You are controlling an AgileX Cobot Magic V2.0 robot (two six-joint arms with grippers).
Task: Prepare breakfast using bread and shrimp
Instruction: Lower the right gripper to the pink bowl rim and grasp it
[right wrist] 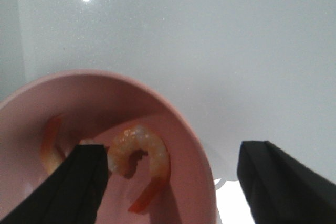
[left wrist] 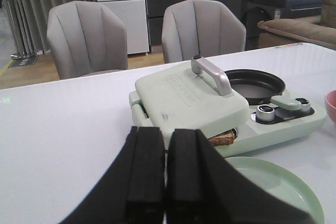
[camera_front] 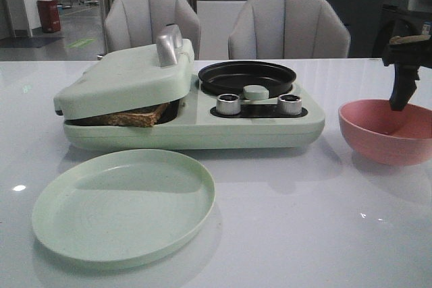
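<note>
Broadly, the white table [camera_front: 283, 234] carries everything, and the biggest thing on it is the pale green breakfast maker [camera_front: 196, 123], well off to the left of the right pincer [right wrist: 173, 182]; its lid [camera_front: 125, 82] rests tilted on a slice of bread [camera_front: 131, 116] whose brown edge sticks out underneath, and a black pan [camera_front: 246, 77] sits in its far corner. Nearer the camera lies a green plate [camera_front: 123, 205], bare. The pink bowl [camera_front: 386, 131] sits right under the right pincer, which hangs over it with its jaws spread wide and nothing held. One finger is inside the bowl beside a curled shrimp [right wrist: 139, 153], the other outside the rim, over the table. A second shrimp [right wrist: 50, 148] lies behind the inner finger. The left pincer [left wrist: 165, 174], back from the breakfast maker, has its pads together with nothing between them. The risk, as I judge it, is that closing from here clamps the bowl wall instead of the shrimp, or tips the bowl; the slick curl could also squirt aside.
</note>
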